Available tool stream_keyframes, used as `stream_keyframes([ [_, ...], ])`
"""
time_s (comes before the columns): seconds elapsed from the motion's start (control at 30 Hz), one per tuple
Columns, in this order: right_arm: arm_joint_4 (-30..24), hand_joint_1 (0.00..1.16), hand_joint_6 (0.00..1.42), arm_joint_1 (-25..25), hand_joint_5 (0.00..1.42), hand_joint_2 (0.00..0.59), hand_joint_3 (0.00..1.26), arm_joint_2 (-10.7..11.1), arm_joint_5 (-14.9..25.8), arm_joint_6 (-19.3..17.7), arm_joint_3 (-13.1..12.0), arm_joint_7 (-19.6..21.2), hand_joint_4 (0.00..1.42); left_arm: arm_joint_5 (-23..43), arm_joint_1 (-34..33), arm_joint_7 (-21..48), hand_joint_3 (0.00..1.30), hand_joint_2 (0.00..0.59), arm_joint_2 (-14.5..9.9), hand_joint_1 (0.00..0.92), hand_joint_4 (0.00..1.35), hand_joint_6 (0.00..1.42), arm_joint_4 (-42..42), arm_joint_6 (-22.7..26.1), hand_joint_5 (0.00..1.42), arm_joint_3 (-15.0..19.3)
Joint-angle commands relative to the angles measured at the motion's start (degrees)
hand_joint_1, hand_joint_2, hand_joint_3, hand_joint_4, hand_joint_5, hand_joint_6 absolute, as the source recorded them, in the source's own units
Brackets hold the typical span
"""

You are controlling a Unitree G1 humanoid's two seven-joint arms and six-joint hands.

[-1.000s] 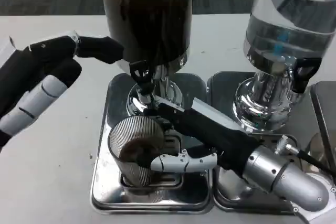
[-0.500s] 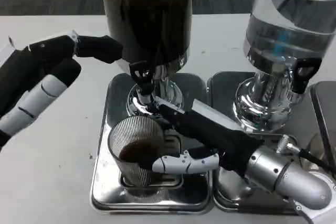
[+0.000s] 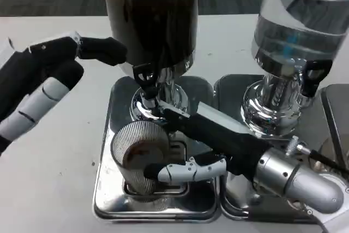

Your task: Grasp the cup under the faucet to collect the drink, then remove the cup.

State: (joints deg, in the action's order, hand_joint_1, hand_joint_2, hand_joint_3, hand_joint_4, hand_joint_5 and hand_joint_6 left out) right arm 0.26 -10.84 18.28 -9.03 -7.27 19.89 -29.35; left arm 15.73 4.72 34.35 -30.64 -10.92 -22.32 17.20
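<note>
Cup (image 3: pixel 139 154), beside open right hand (image 3: pixel 199 145), on drip tray (image 3: pixel 103 200) below dark dispenser's faucet (image 3: pixel 146 77), has barely shifted vs. 1 s ago w/ dark drink inside, so collecting looks underway; left hand (image 3: pixel 43 83) hovers open, far left.

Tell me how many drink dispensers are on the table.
2: a dark dispenser above the cup, and a clear dispenser at right. More may sit beyond the right edge.

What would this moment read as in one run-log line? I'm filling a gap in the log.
right robot hand: open beside cup | cup: under dark dispenser's faucet, on drip tray, dark drink inside | left robot hand: raised beside dispenser, holding nothing
</note>
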Motion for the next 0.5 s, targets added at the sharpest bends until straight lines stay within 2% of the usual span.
stream_keyframes([
  [0.03, -0.2, 0.59, 0.08, -0.3, 0.0, 0.166, 0.0, -1.4, -1.9, 0.9, 1.9, 0.5, 0.0, 1.8, -0.1, 1.6, 0.45, 0.209, -1.2, 0.0, 0.41, 0.21, 2.3, -0.7, 0.37, 1.3],
  [0.5, -0.6, 0.61, 0.08, -0.1, 0.0, 0.163, 0.0, -1.4, -2.5, 1.3, 2.0, 1.1, 0.0, 2.0, -0.8, 2.3, 0.45, 0.211, -1.3, 0.0, 0.41, 0.21, 3.1, -1.1, 0.37, 1.2],
])
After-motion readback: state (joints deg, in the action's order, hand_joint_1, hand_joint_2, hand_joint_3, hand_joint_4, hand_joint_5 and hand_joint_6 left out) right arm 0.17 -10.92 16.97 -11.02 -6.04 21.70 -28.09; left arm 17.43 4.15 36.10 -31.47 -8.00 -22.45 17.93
